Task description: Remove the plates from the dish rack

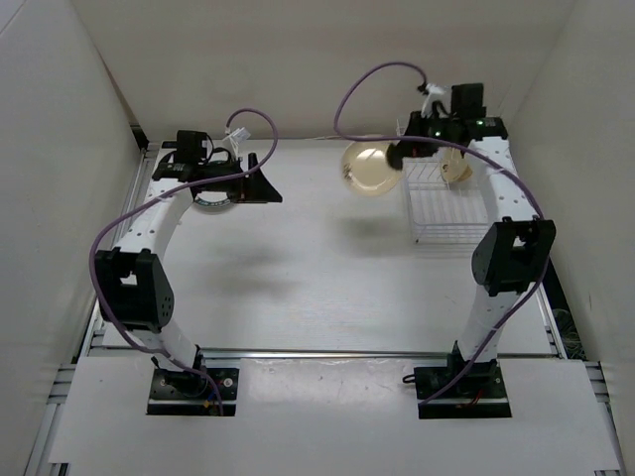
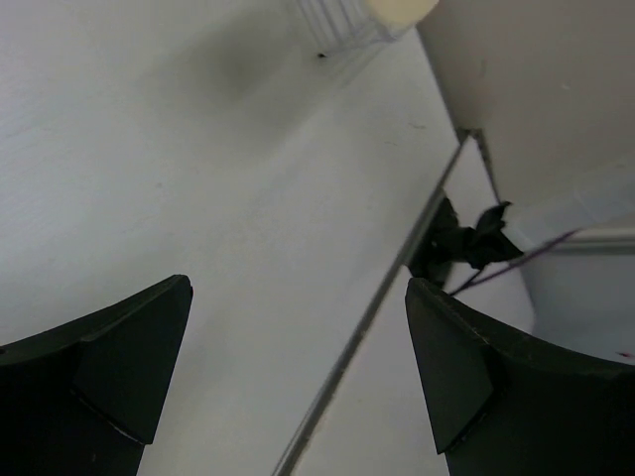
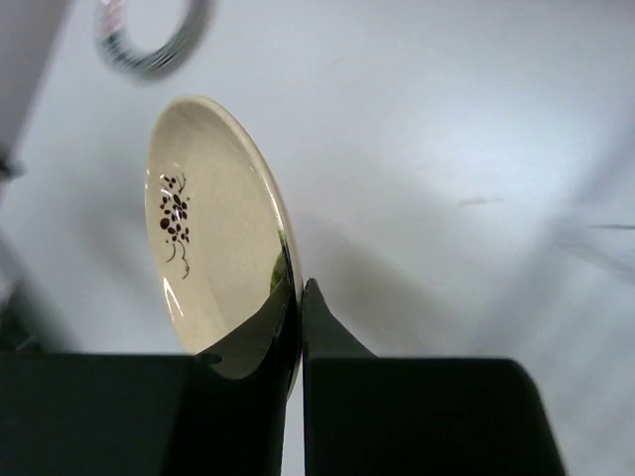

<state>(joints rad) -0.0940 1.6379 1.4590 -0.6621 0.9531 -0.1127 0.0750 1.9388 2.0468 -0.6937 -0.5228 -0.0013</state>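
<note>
My right gripper (image 1: 399, 156) is shut on the rim of a tan plate (image 1: 371, 169) and holds it on edge in the air, left of the white wire dish rack (image 1: 444, 211). In the right wrist view the plate (image 3: 213, 233) is cream with a small dark flower mark, pinched between my fingers (image 3: 342, 337). Another cream plate (image 1: 456, 164) stands in the rack's far end. A plate with a dark rim (image 1: 212, 202) lies on the table under my left gripper (image 1: 256, 177), which is open and empty (image 2: 298, 377). That plate also shows in the right wrist view (image 3: 154, 40).
White walls close the table on the left, back and right. A metal rail (image 1: 377, 353) runs along the near edge by the arm bases. The rack's corner (image 2: 342, 22) and a cream plate edge (image 2: 402, 10) show at the top of the left wrist view.
</note>
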